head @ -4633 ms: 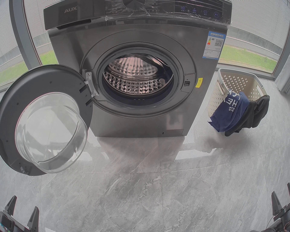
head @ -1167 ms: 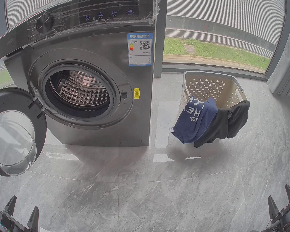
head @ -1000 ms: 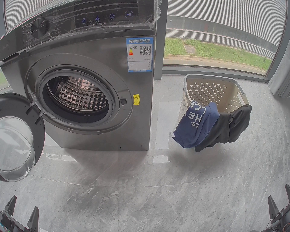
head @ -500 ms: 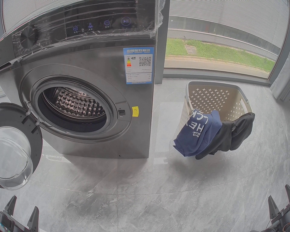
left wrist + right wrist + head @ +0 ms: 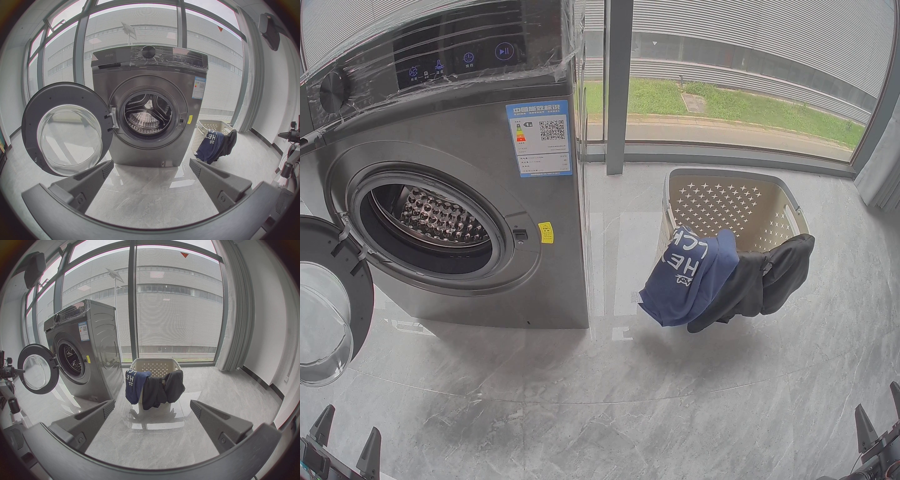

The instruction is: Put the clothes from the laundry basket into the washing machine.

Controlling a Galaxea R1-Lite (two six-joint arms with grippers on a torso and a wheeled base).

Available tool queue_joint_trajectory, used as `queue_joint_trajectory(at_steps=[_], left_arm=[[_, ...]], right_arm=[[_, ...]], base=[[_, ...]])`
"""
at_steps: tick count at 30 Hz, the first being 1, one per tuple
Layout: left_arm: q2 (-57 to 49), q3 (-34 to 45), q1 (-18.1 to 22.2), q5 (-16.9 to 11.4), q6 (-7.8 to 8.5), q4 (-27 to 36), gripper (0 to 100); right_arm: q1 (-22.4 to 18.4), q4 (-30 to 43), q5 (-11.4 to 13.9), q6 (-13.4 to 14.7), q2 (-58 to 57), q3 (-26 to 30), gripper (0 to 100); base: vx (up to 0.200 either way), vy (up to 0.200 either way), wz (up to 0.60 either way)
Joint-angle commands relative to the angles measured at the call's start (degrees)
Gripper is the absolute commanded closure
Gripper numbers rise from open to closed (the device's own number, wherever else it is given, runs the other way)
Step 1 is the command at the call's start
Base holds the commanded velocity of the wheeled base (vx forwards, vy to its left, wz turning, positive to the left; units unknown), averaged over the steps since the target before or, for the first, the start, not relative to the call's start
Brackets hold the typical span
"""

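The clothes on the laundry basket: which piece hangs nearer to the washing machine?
The blue piece with white letters, draped over the basket rim on the side toward the washing machine; the black piece hangs beside it, farther from the machine.

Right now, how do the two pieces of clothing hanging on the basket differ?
The blue shirt carries white lettering; the black garment is plain. The blue shirt hangs nearer the washing machine, the black garment on the side away from it. Both drape over the laundry basket's front rim, dangling outside it.
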Motion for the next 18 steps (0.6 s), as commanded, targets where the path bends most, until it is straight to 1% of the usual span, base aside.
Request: queue_joint_trajectory(at_steps=[1, 2, 14, 18], left_arm=[[-0.48, 0.66, -0.02, 0.03, -0.06, -0.01, 0], [-0.48, 0.66, -0.02, 0.03, -0.06, -0.01, 0], [-0.48, 0.75, -0.11, 0.03, -0.14, -0.01, 0], [-0.48, 0.66, -0.02, 0.03, -0.14, -0.01, 0]], right_arm=[[0.02, -0.01, 0.00, 0.05, -0.90, 1.01, 0], [0.02, -0.01, 0.00, -0.04, -0.90, 1.01, 0], [0.02, -0.01, 0.00, -0.04, -0.90, 1.01, 0], [0.02, -0.01, 0.00, -0.04, -0.90, 1.01, 0]], base=[[0.000, 0.000, 0.00], [0.000, 0.000, 0.00], [0.000, -0.200, 0.00], [0.000, 0.000, 0.00]])
